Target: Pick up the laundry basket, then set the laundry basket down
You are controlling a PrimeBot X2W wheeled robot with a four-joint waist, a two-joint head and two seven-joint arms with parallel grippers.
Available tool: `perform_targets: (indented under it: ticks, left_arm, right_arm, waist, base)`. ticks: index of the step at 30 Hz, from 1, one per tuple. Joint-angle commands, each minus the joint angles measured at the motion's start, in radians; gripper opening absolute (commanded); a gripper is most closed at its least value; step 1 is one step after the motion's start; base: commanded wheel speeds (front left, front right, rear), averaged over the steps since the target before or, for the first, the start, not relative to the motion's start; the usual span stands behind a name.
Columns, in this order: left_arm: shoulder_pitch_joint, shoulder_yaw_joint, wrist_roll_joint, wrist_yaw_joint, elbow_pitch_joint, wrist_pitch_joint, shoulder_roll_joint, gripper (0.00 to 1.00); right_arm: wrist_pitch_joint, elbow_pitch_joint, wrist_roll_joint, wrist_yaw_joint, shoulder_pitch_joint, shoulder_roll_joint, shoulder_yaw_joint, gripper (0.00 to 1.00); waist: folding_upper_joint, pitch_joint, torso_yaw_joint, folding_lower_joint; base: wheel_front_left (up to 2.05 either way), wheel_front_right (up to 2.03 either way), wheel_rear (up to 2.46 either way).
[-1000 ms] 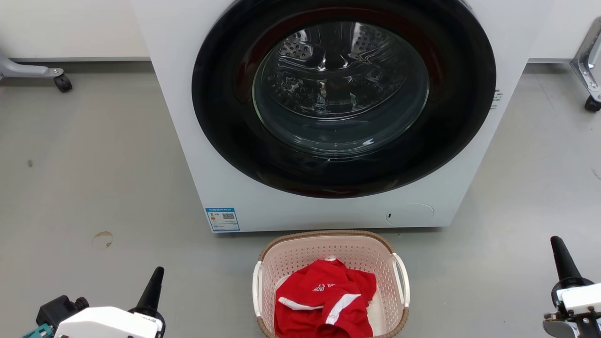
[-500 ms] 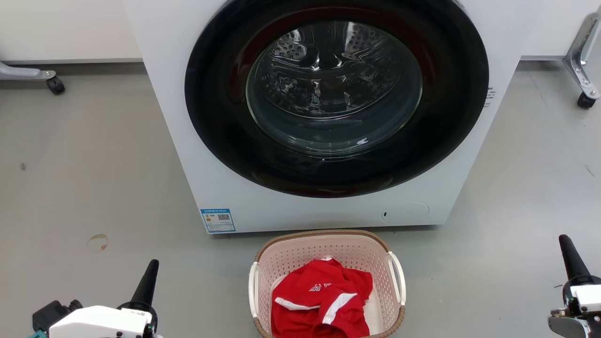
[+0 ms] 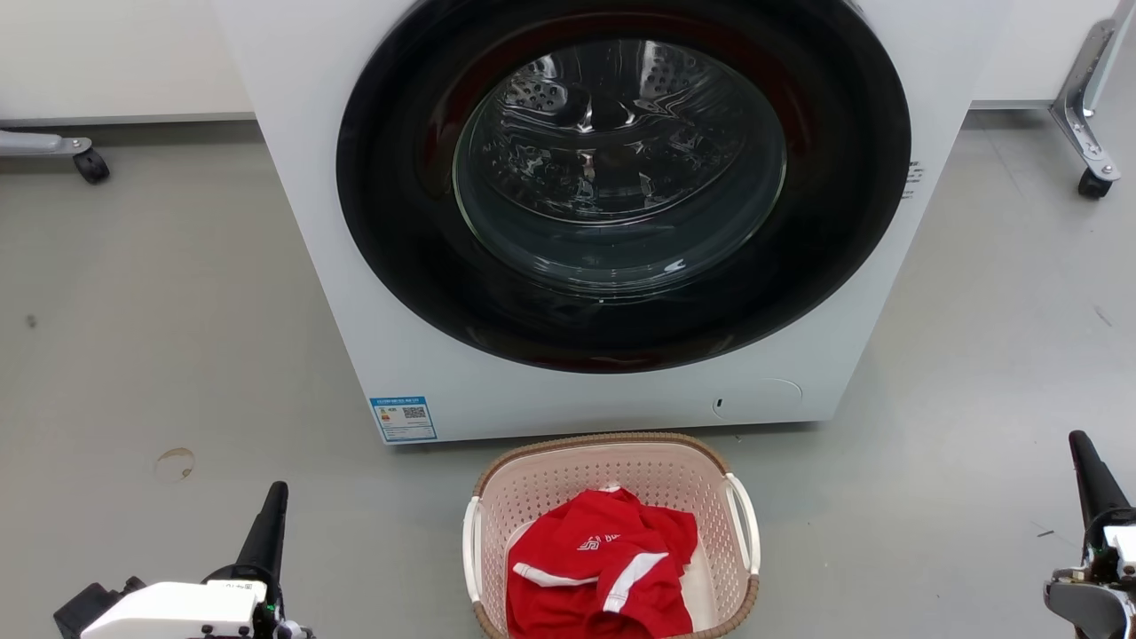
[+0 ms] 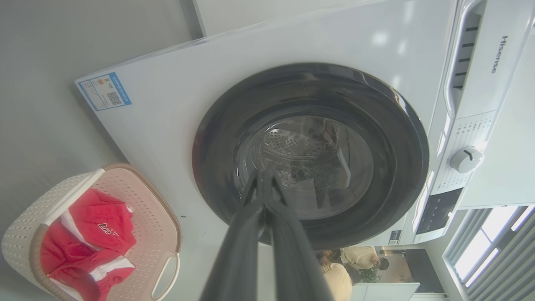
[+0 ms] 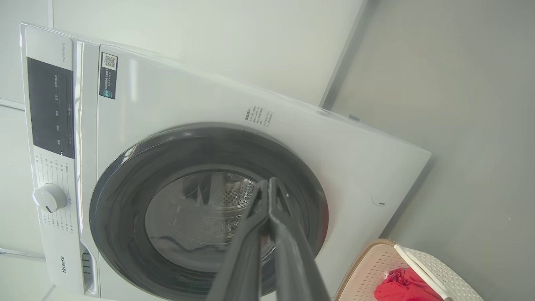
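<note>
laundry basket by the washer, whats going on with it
Nothing is handling it yet. The laundry basket sits on the floor just in front of the washer, whose door is closed, and a red garment lies inside it. The robot's left tool and right tool are both shut and empty, out to either side and well apart from the basket's white handles, so the pickup hasn't begun.
</note>
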Motion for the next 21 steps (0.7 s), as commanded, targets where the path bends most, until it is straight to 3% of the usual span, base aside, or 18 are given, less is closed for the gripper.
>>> perform_targets:
  ticks: [1,13,21]
  left_arm:
    - [-0.059,0.048,-0.020,-0.020,-0.013,0.002,0.003,0.00]
    - [-0.077,0.114,-0.098,-0.072,0.022,0.010,-0.048,0.00]
    - [-0.077,0.116,-0.096,-0.072,0.022,0.011,-0.049,0.00]
  right_arm:
    - [0.008,-0.032,0.026,-0.002,-0.057,-0.025,0.010,0.00]
    - [0.030,-0.035,0.131,-0.002,-0.069,-0.024,-0.010,0.00]
    - [0.030,-0.035,0.131,-0.002,-0.069,-0.024,-0.010,0.00]
  waist:
    - [0.0000,0.000,-0.002,0.0000]
    - [0.0000,0.001,-0.015,0.0000]
    - [0.0000,0.001,-0.015,0.0000]
  base:
    - [0.00,0.00,0.00]
    - [0.00,0.00,0.00]
    - [0.00,0.00,0.00]
